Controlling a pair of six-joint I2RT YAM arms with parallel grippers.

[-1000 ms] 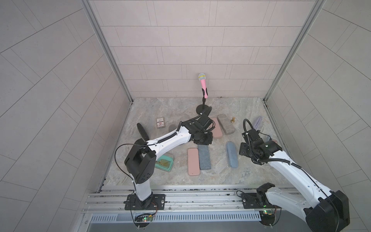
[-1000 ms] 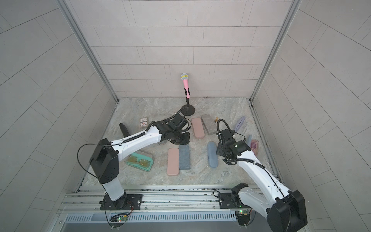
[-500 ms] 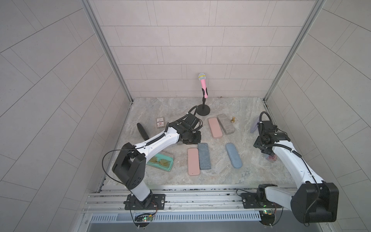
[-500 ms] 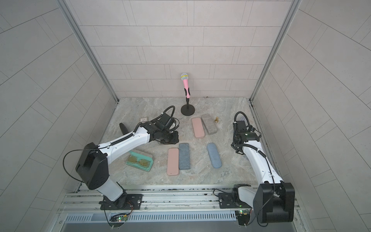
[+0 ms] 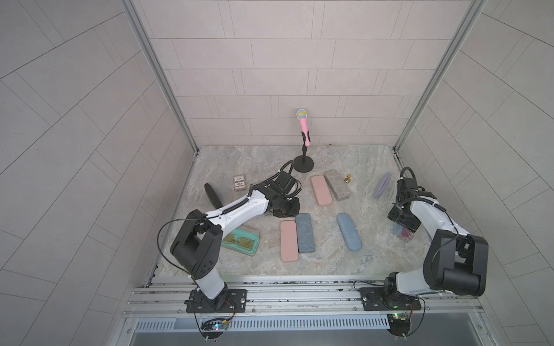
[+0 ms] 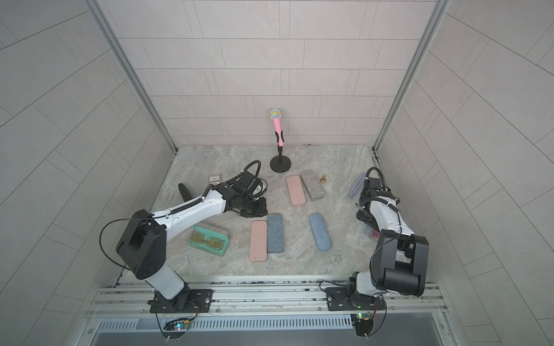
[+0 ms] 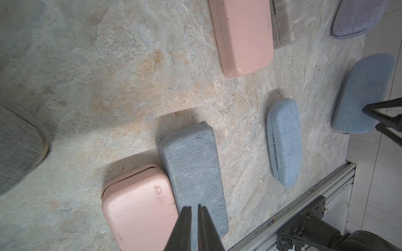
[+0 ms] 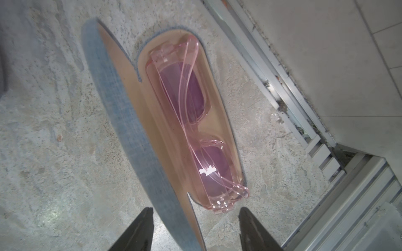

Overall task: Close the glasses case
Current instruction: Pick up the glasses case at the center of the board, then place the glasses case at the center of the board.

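Table: crowded with closed cases. Rail runs just beside the job, so a hard shove could skid the target into it.
Teal case: open too, yellow glasses inside, partly under the left arm. Looks like a 2nd candidate, so there's some risk of mixing up targets.
Blue glasses case: open at the table's right edge, lid raised, tray flat.
Right gripper: jaws wide, empty, straddling the lid's near end. Pushing the wrong face would likely fold it further open.
Left gripper: jaws nearly together, holding nothing, above a grey case.
Pink glasses: lying in the tray; 1 arm tip pokes past the near end and may get pinched.
Writing: "HERY" embossed on a pink case, earlier letters hidden. Small card print is too small to read.
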